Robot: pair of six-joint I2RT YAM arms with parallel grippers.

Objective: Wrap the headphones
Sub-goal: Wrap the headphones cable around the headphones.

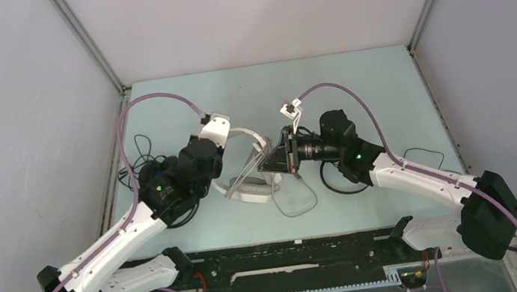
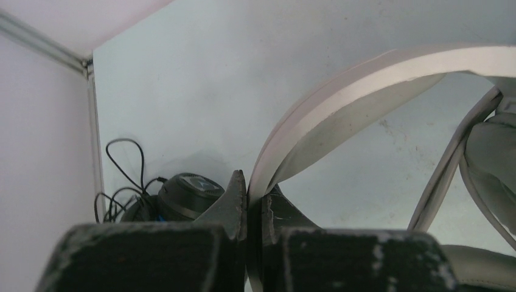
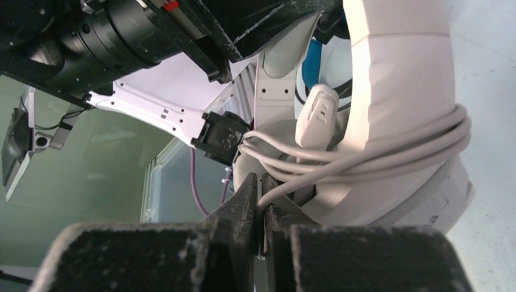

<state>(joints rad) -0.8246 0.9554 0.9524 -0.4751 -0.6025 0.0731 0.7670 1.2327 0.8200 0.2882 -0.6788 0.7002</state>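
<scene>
- The black headphones (image 1: 148, 177) are lying at the far left of the counter (image 1: 352, 81), half hidden under the left arm. Their thin black cable (image 1: 136, 143) is sprawling loose toward the wall.
- The left fingers (image 2: 248, 194) are pinching fully shut on the edge of the headband (image 2: 365, 79) of the white-grey headphones (image 1: 252, 181). This is propping the set up at the middle of the counter, between the two arms.
- That band is looking like stiff, smooth, light plastic, so it is probably apt to pivot or slide in such a narrow pinch. A hold low on the band, near the earcup, is likely steadier than one on the cups, which are probably swivelling freely.
- The grey cable (image 3: 377, 152) is lying in several turns around the band, with its inline remote (image 3: 316, 115) tucked beside them. It is looking soft and springy, so the turns are likely to loosen if the tension drops.
- The right fingers (image 3: 255, 194) are squeezing almost shut on one strand of the grey cable, just below the wrapped turns, and this is the sensible place to hold.
- Another thin dark cable (image 1: 423, 154) is trailing beside the right arm at the far right. The set it belongs to is mostly hidden.
</scene>
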